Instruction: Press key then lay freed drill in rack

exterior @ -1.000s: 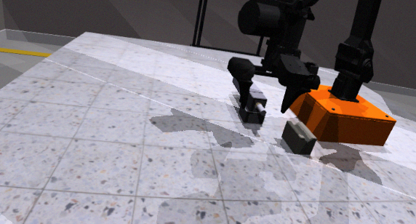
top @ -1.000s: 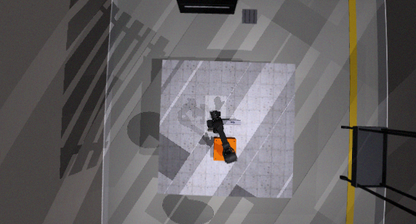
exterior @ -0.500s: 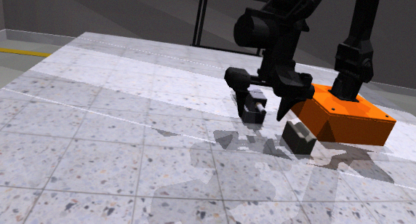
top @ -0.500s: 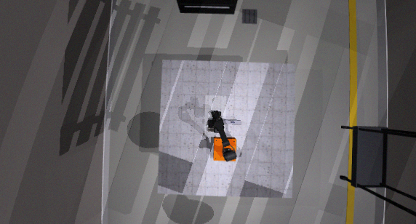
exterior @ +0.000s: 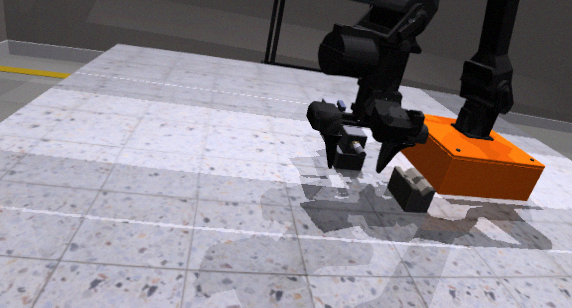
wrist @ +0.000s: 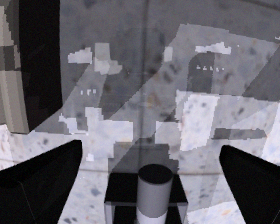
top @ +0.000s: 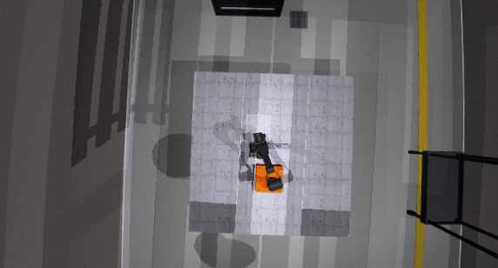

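Observation:
A pale cylindrical drill (exterior: 356,146) (wrist: 155,197) sticks out from the end of a dark grey holder (exterior: 348,160) (wrist: 111,192). The holder's long body shows as a thin grey bar in the top view (top: 280,146). A small blue key (exterior: 341,105) shows behind the gripper, partly hidden. My gripper (exterior: 355,169) (wrist: 153,150) is open, its fingers pointing down, one on each side of the drill and apart from it. The grooved grey rack (exterior: 411,188) (wrist: 10,95) stands near the right finger in the exterior view and at the upper left in the wrist view.
The orange base (top: 261,188) (exterior: 487,183) of the arm stands close behind the rack. The arm's upper links hang over the holder's body and hide part of it. Dark shadows fall across the speckled tabletop (top: 218,97) (exterior: 150,196).

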Available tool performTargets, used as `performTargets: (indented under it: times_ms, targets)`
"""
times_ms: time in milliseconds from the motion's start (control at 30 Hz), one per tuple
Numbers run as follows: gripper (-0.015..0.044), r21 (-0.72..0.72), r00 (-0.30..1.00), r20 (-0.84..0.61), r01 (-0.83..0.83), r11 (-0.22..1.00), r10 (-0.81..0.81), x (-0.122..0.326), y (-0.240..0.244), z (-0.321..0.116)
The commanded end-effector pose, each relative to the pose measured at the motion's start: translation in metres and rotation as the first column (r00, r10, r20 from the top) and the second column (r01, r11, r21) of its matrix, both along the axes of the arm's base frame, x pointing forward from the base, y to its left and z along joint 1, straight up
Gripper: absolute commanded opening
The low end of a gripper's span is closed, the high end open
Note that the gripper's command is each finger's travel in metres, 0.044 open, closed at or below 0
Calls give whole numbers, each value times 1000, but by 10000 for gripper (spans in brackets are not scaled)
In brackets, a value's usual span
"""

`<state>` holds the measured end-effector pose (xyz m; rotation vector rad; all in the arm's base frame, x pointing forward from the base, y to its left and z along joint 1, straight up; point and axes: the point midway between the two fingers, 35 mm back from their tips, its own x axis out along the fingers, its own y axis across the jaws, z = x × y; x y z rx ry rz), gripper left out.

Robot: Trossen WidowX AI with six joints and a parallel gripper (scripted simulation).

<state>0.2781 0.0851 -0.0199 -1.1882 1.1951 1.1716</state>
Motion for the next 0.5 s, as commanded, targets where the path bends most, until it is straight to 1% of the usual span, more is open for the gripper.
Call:
performTargets:
  times_ms: [0,367,467]
  targets:
    - [335,0,1000,1,0,1000,0,0,0,0]
    - [46,0,1000,1,0,1000,0,0,0,0]
    - [26,0,1000,1,0,1000,0,0,0,0]
